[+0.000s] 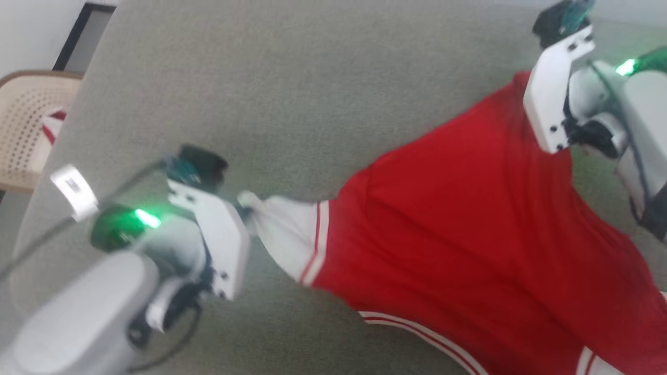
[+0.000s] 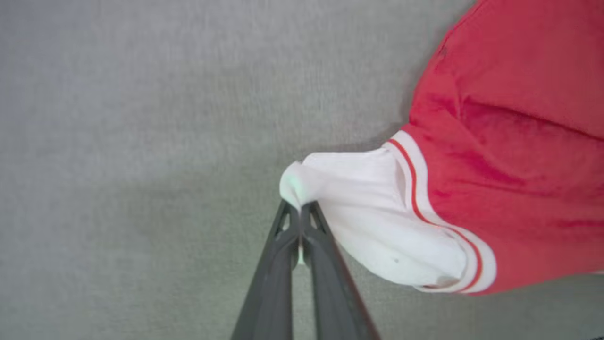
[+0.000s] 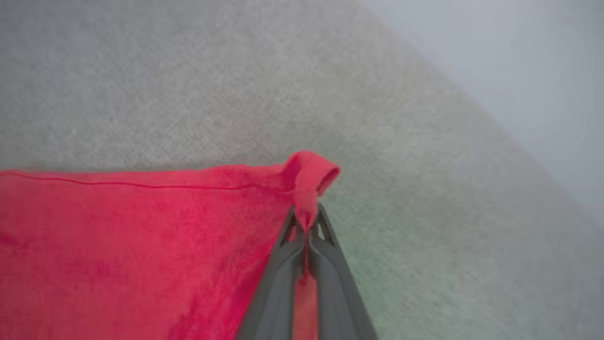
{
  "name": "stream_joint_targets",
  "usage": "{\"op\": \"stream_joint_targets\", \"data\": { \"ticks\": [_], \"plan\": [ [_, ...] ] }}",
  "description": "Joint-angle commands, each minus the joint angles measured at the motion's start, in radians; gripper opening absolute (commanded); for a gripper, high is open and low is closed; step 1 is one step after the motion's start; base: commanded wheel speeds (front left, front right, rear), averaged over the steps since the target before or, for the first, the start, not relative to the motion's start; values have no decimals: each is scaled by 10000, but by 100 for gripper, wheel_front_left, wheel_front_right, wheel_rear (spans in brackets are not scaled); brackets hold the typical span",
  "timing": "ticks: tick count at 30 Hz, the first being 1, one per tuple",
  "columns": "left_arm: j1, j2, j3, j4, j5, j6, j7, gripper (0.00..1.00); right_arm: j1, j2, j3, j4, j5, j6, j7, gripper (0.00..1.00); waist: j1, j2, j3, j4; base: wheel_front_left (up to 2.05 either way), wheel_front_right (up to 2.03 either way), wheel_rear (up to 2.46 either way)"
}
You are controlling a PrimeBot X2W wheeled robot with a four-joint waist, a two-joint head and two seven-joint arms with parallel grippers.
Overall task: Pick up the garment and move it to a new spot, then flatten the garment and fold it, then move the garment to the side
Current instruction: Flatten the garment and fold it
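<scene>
- Left pincer [image 2: 299, 210], at the left of the scene and on the nearer side, has its two dark fingers pressed together on the tip of the white sleeve [image 2: 368, 212] of the garment [image 1: 469, 208]; a small bunch of white cloth pokes out past the fingertips.
- Right pincer [image 3: 306, 215], at the far right, is likewise clamped on cloth: a red corner of the garment, at the end of a straight stitched hem [image 3: 141, 184], is nipped between its fingers and curls over just beyond them.
- Between the two grips the red body of the garment is pulled out slantwise, from the left middle of the bench [image 1: 260, 78] up to its far right, with soft folds running across it.
- A red and white striped band [image 2: 424, 198] marks where the held sleeve meets the red body.
- More striped trim [image 1: 417, 328] runs along the garment's near edge, and the cloth carries on off the near right of the head view.
- Whether the garment's body rests on the grey-green bench or hangs just above it, I cannot tell; a shadow lies under the held sleeve.
- A green light [image 1: 147, 219] glows on the left wrist, and another [image 1: 625, 66] on the right.
- Beyond the bench's far left edge stands a tan perforated basket [image 1: 21, 130] with something red and white [image 1: 52, 125] in it.
</scene>
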Motion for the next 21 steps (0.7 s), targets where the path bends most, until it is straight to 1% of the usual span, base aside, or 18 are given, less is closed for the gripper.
{"op": "stream_joint_targets", "data": {
  "ticks": [1, 5, 10, 14, 21],
  "plan": [
    [-243, 149, 124, 23, 32, 25, 121, 0, -135, -32, -26, -93, 112, -18, -115, 0, 0, 0, -264, -255, 0, 0, 0],
    [-1185, 588, 419, 133, 136, -87, 656, 0, -312, -419, -122, -439, 474, -18, -360, 0, 0, 0, -635, -626, 0, 0, 0],
    [-2529, 915, 671, 642, 354, -435, 1131, 0, -410, -791, -287, -853, 755, -18, -626, 0, 0, 0, -1092, -1072, 0, 0, 0],
    [-3663, 882, 728, 1336, 575, -804, 1244, 0, -598, -896, -623, -1082, 761, -18, -946, 0, 0, 0, -1451, -1375, 0, 0, 0],
    [-5659, 458, 732, 2915, 1184, -1444, 875, 0, -869, -744, -1585, -1334, 311, -18, -1418, 0, 0, 0, -1948, -1739, 0, 0, 0]
  ]
}}
